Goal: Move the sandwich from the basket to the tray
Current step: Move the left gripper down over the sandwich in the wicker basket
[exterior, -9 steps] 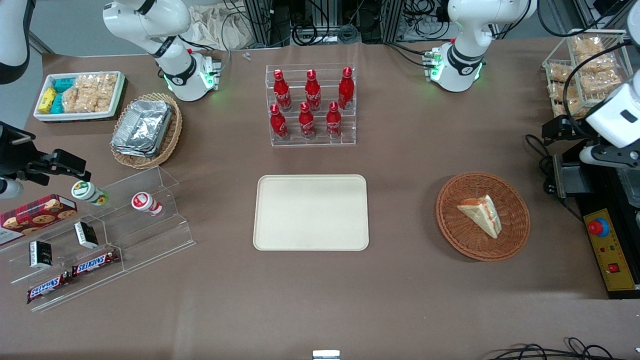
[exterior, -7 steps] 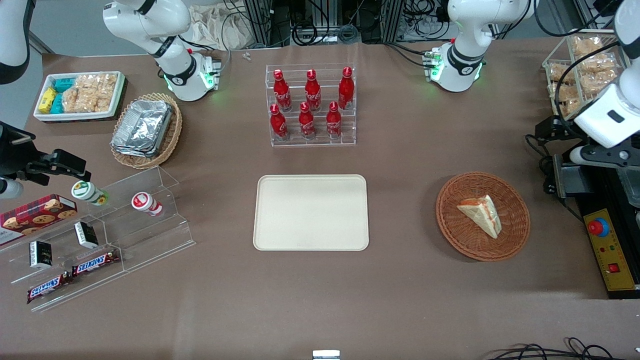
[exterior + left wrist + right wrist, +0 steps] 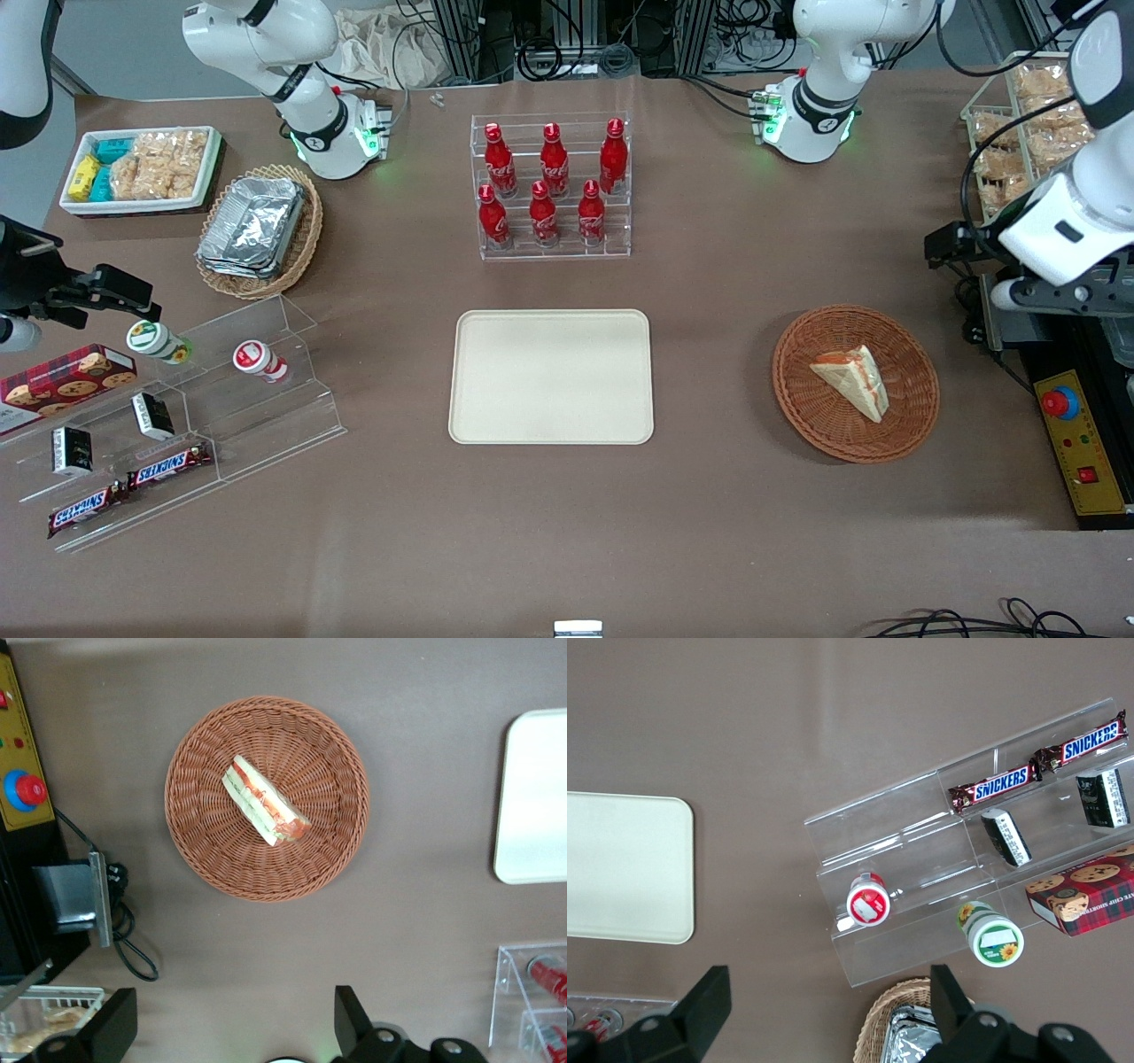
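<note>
arm: left arm's white wrist link has swung in from the table's working-arm edge toward the basket [image 3: 855, 383] | gripper [image 3: 232, 1028]: carried along, now high above the table near the basket, farther from the front camera than it, fingers spread wide apart

I'm seeing the wrapped triangular sandwich [image 3: 852, 382] lying flat in the round reddish-brown basket [image 3: 912, 354], well apart from the bare cream tray [image 3: 551, 376].
</note>
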